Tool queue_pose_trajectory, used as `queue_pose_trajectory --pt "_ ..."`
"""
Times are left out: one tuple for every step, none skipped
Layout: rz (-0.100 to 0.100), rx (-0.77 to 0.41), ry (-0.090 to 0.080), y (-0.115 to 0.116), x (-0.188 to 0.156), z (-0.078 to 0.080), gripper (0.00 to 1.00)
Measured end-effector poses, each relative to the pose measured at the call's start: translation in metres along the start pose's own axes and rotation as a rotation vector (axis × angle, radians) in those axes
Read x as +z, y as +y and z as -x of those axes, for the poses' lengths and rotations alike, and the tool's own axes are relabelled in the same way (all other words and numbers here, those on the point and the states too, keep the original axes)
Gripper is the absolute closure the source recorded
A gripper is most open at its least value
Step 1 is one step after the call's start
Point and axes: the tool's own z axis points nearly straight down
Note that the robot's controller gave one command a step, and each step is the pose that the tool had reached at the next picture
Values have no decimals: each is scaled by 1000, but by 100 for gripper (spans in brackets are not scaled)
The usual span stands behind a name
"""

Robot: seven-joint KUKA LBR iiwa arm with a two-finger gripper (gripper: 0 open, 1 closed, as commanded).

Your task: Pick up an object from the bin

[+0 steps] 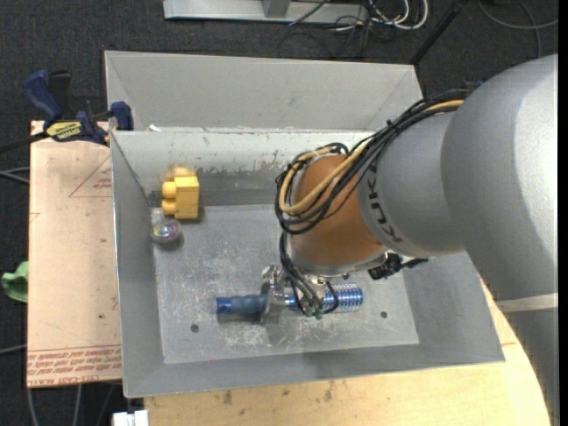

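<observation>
bin (257,91) — yellow block (182,194), blue tube (240,307)

You are looking at a robotics lab: a grey KUKA arm (461,185) is hanging over a scratched metal bin (266,87), and cables (390,5) are lying on the dark floor (89,16).

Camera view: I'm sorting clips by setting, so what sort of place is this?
Probably a robotics lab: a KUKA arm reaches into a grey metal bin, with loose cables on the dark floor behind.
</observation>
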Motion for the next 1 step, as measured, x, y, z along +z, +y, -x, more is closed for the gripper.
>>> queue_pose_trajectory --pt "3 -4 -9 12 -140 8 100"
